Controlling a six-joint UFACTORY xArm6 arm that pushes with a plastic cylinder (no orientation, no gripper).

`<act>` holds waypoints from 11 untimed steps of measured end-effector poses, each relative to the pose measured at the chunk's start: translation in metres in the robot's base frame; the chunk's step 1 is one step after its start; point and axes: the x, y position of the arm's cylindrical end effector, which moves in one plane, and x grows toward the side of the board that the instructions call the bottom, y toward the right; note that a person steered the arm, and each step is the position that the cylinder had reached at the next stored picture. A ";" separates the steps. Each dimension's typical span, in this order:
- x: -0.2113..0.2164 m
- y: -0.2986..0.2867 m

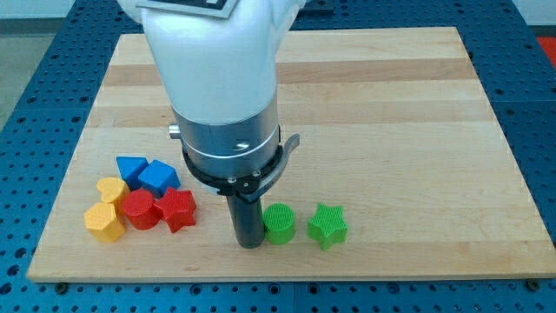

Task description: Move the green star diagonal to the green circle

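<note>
Two green blocks sit side by side near the bottom of the wooden surface (391, 113).

My tip (248, 243) is just left of the green circle (279, 223). The green star (327, 226) is just right of the circle. My end effector is a plain rod, holding nothing. Blue, red and yellow blocks are bunched together at the left.

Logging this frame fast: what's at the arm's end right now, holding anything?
No gripper: just my tip, holding nothing. It sits at the green circle's left side, close or touching; the green star lies right of the circle.
</note>
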 end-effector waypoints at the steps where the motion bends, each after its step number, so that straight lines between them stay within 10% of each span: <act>1: 0.004 0.000; 5: 0.033 0.063; 11: -0.034 0.165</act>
